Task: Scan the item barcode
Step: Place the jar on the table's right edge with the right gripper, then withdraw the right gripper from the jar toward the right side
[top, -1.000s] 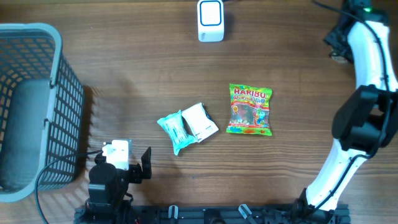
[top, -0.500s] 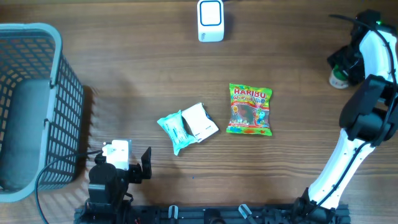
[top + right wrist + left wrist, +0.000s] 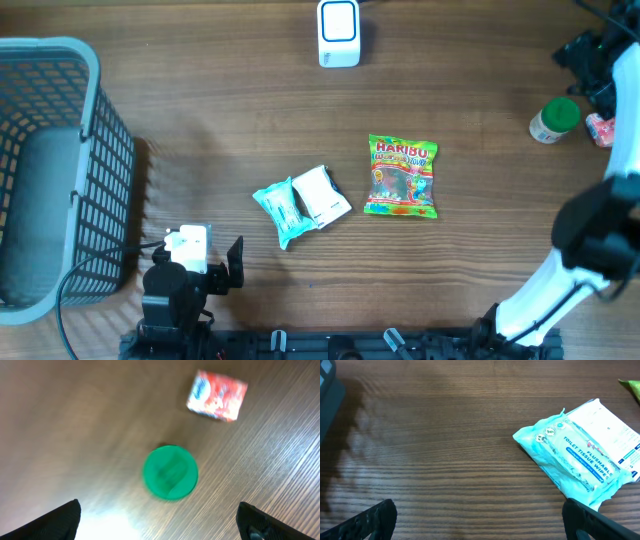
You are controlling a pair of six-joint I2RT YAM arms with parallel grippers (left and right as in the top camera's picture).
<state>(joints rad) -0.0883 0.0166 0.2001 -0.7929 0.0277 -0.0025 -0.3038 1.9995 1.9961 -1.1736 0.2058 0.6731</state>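
The white barcode scanner (image 3: 339,33) stands at the table's far edge. A Haribo bag (image 3: 401,176) lies mid-table. Left of it, a teal wipes pack (image 3: 279,210) (image 3: 580,455) rests against a white pack (image 3: 321,196) (image 3: 615,427). A green-lidded bottle (image 3: 553,119) (image 3: 170,472) stands upright at the right, beside a small red packet (image 3: 600,127) (image 3: 217,395). My right gripper (image 3: 590,58) (image 3: 160,525) hangs open above the bottle and holds nothing. Near the front edge my left gripper (image 3: 205,265) (image 3: 480,522) is open and empty, short of the wipes pack.
A grey-blue wire basket (image 3: 60,170) takes up the left side of the table; its dark corner (image 3: 327,385) shows in the left wrist view. My right arm (image 3: 590,230) curves along the right edge.
My right gripper has opened and let go of the green-lidded bottle, which now stands alone. The right arm has drawn away toward the far right corner. The left arm has not moved.
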